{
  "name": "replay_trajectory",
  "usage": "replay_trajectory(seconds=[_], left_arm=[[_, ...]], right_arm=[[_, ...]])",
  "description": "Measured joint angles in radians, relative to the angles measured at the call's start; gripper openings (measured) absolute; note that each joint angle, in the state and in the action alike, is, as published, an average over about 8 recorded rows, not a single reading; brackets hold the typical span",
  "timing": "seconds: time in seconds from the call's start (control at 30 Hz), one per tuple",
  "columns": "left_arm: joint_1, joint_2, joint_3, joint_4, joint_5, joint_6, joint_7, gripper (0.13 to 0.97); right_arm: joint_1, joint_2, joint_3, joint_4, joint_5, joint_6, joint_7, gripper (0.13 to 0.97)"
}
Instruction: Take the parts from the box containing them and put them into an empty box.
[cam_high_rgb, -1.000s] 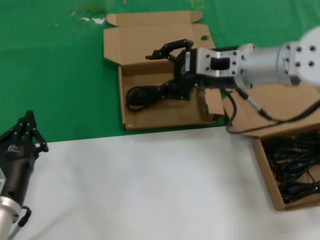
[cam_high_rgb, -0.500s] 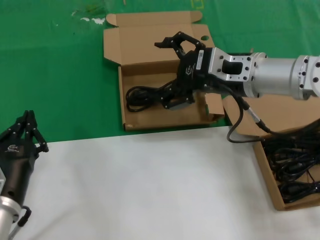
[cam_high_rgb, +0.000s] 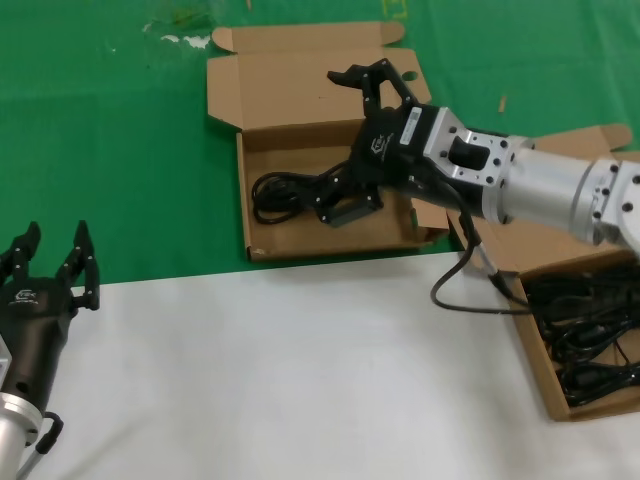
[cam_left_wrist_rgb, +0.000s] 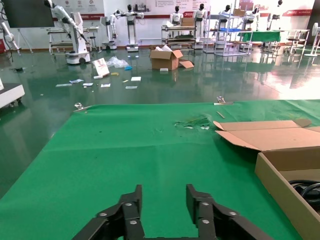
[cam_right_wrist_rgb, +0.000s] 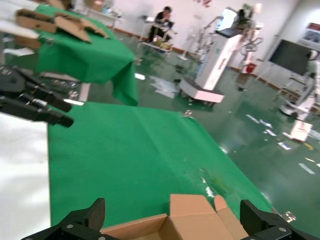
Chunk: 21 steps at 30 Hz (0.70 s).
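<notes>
The hole-punched empty box (cam_high_rgb: 262, 135) lies open on the green cloth, with one black power cord (cam_high_rgb: 288, 190) coiled inside. My right gripper (cam_high_rgb: 340, 145) hovers over that box, open and empty, just right of the cord. In the right wrist view its fingertips (cam_right_wrist_rgb: 95, 216) spread wide above the box's corner (cam_right_wrist_rgb: 195, 220). The box containing the parts (cam_high_rgb: 530, 350) sits at the right edge, full of black cords (cam_high_rgb: 585, 335). My left gripper (cam_high_rgb: 52, 268) is open and empty at the lower left; in the left wrist view it (cam_left_wrist_rgb: 162, 200) sits above green cloth.
White cloth (cam_high_rgb: 300, 380) covers the near part of the table and green cloth (cam_high_rgb: 110, 150) the far part. The source box's lid (cam_high_rgb: 565, 210) lies under my right arm. The left wrist view shows the hole-punched box's wall (cam_left_wrist_rgb: 280, 187).
My right gripper has let go of the cord, opened wide and lifted back to the right. The cord now lies in the box. My left gripper has opened.
</notes>
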Motion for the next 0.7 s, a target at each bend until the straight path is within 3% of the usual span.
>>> replay_trajectory(seconds=[0.2,0.7], left_arm=[[0.000,0.000,0.000,0.000,0.000,0.000,0.000,0.341],[0.000,0.000,0.000,0.000,0.000,0.000,0.000,0.691]], right_arm=[[-0.068,-0.014,0.034,0.020,0.034,0.073,-0.004,0.940],[-0.238,-0.048,0.118,0.071,0.119,0.255,-0.015,0.966]])
